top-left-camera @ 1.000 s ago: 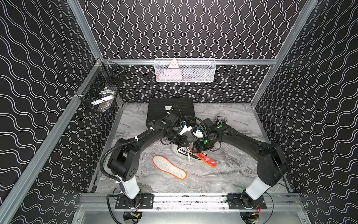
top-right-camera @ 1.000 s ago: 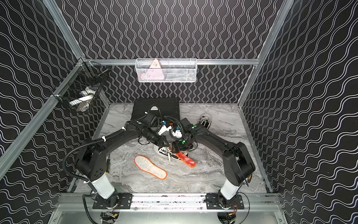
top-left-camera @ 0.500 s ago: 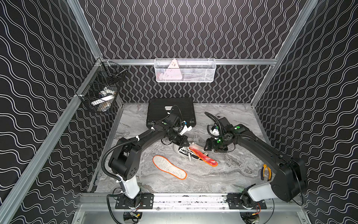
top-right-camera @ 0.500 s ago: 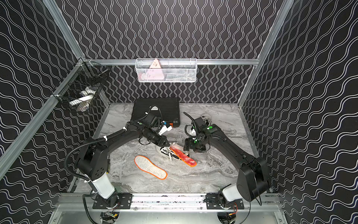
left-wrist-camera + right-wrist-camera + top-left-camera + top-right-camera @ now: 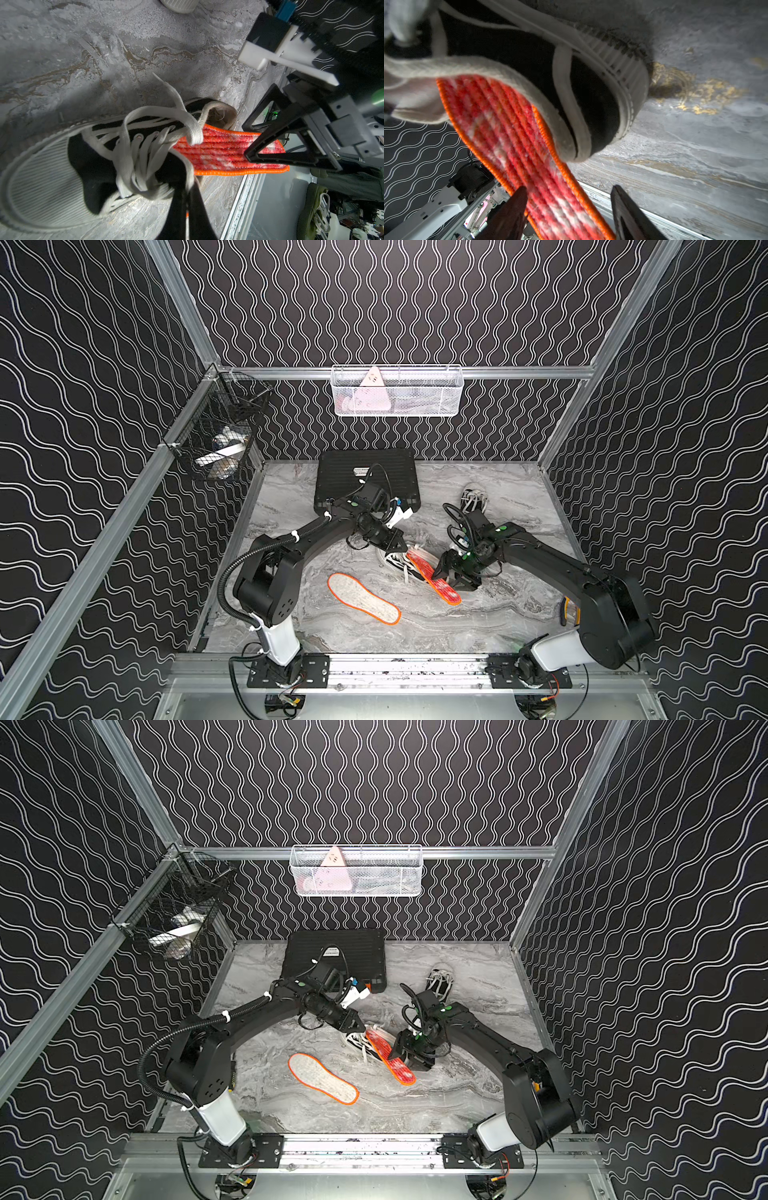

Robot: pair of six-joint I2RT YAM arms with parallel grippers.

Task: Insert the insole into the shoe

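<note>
one insole partway in shoe (red)

The bench has a grey marble-look surface, smooth with a faint sheen. The shoe is matt black cloth, with a ribbed off-white rubber toe and sole band and flat woven cloth laces. The insole in its mouth is fuzzy red ribbed cloth with an orange stitched edge. The loose insole shows a pale speckled face with the same edging. The right hand has matt black plastic fingers. The rails are brushed metal.
</note>
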